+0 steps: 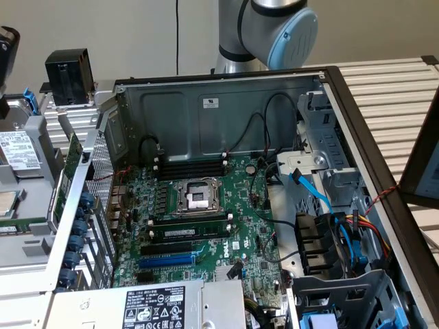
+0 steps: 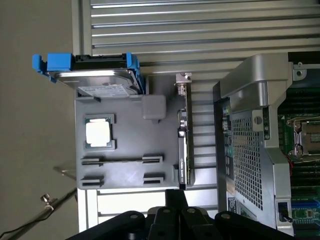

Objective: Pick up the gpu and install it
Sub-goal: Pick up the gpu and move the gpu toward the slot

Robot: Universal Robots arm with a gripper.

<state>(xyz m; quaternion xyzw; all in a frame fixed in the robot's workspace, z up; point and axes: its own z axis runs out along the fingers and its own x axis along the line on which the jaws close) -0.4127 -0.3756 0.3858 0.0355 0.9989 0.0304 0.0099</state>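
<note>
- At the near edge of the exterior view, the power supply (image 1: 154,308) sits in the open computer case (image 1: 206,103), which rests on the slatted desk (image 1: 398,89).
- Just beyond it the motherboard (image 1: 226,219) lies flat. Its blue expansion slot (image 1: 168,259) is bare, so no card is installed yet.
- On the exterior view's left, just beside the case wall, a grey tray (image 2: 130,145) carries loose parts: a processor chip (image 2: 99,132), a hard drive (image 2: 102,82) in blue rails farther off, and the gpu (image 2: 183,145).
- The gpu stands on edge in a holder on the side of the tray nearest the case, with its metal bracket at the far end. Nothing grips it.
- The pincer (image 2: 176,200) looks to hang above the tray, close to the card's near end, with its fingers together and clamped on nothing.
- My judgement is that the work is at the approach, before the pick.
- A grasp calls for the fingers to part and line up across the card's thin upper edge. They should then descend straight, so that the shroud rather than the bare board takes the squeeze.
- At the far side the arm (image 1: 274,27) rises behind the case.
</note>
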